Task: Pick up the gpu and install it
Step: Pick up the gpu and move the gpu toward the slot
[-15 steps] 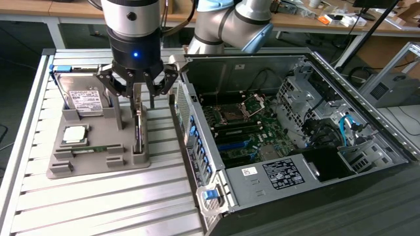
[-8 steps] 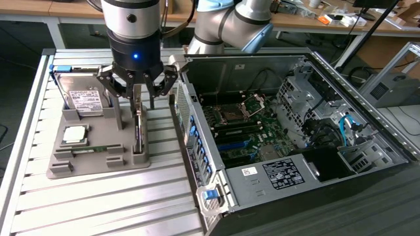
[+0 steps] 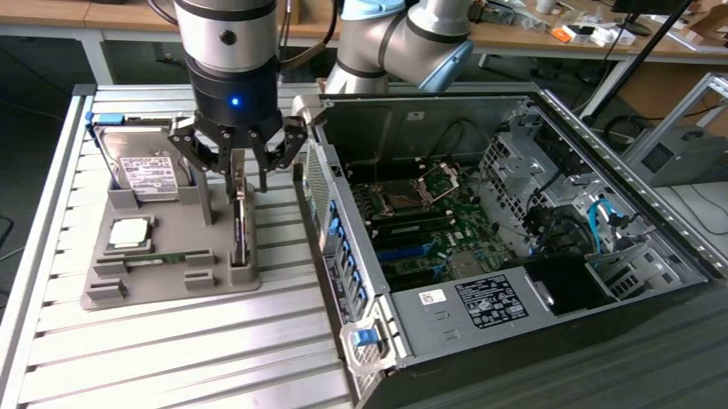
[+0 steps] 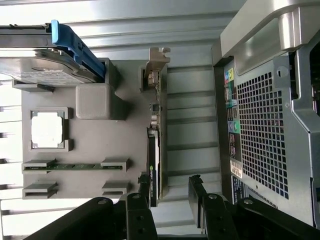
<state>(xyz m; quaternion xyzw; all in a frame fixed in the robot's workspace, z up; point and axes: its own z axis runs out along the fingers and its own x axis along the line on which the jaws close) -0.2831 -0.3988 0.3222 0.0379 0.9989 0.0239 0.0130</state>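
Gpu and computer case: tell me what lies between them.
Bare slatted tabletop lies between the gpu and the computer case, clearest in the wrist view; one finger of the open tool also hangs over that strip.

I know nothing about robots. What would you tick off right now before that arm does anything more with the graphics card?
1. gpu standing on edge in the gray holder: ok.
2. gripper directly over the gpu, open, with fingers on either side of the card: ok.
3. Card centred in the gap: not ok; the wrist view shows it close to one finger.
4. Computer case open, motherboard exposed: ok.
5. Free slot for the card on the motherboard: cannot tell.
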